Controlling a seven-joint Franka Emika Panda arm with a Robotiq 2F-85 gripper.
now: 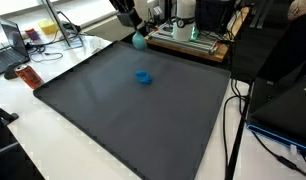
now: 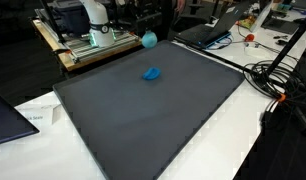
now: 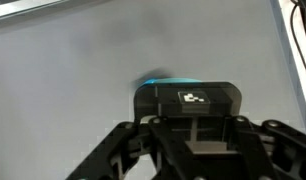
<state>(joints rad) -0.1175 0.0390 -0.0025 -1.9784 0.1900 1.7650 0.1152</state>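
Black gripper [image 1: 138, 35] is clamped on a small teal rounded object [image 1: 140, 42] at the dark grey mat's [image 1: 113, 130] edge. A small blue piece [image 1: 143, 76] lies apart.

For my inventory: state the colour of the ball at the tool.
The ball is teal, clearest in an exterior view.

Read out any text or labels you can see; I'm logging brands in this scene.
None can be read.
White mark on the gripper, wrist view: too blurred to read.
Printed sheet beside the dark mat: print too small.
Teal ball in the gripper, blue object on the mat: no print visible.
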